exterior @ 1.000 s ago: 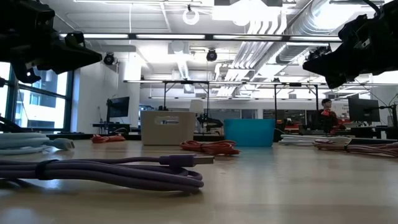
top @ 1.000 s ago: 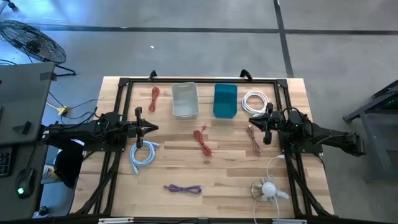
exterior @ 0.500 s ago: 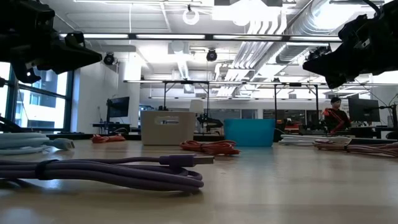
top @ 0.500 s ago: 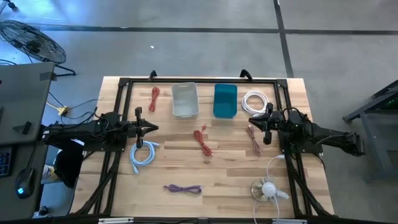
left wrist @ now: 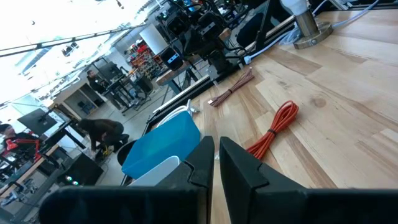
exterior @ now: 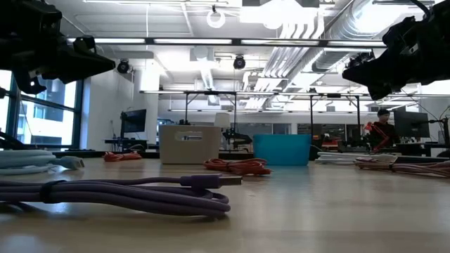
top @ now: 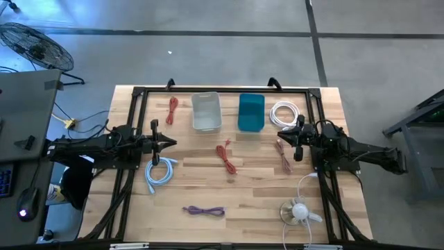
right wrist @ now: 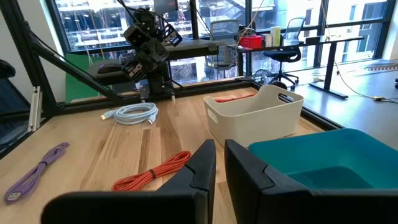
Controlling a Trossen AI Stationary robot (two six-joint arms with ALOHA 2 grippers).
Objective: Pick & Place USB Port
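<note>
Above the light blue cable (top: 159, 171), the left gripper (top: 171, 144) hovers with its fingers (left wrist: 205, 163) nearly closed, holding nothing. Right of it, the white bin (top: 206, 112), blue bin (top: 251, 112) and orange cable (top: 225, 156) sit mid-surface (top: 257, 201). Farther right, the right gripper (top: 280, 135) hangs beside the brown cable (top: 283, 155), fingers (right wrist: 205, 163) narrow, empty.

The desk (top: 257, 201) is pale wood in planks, smooth with a soft sheen and visible grain. The white bin (top: 206, 112) and teal bin (top: 251, 112) look like smooth matt plastic. The 2 grippers, left (top: 171, 144) and right (top: 280, 135), are matt black, apparently plastic. The purple cable (exterior: 126, 193) has a satin rubbery sheath; the orange cable (top: 225, 156) looks similar. The frame (top: 222, 89) is black metal.
</note>
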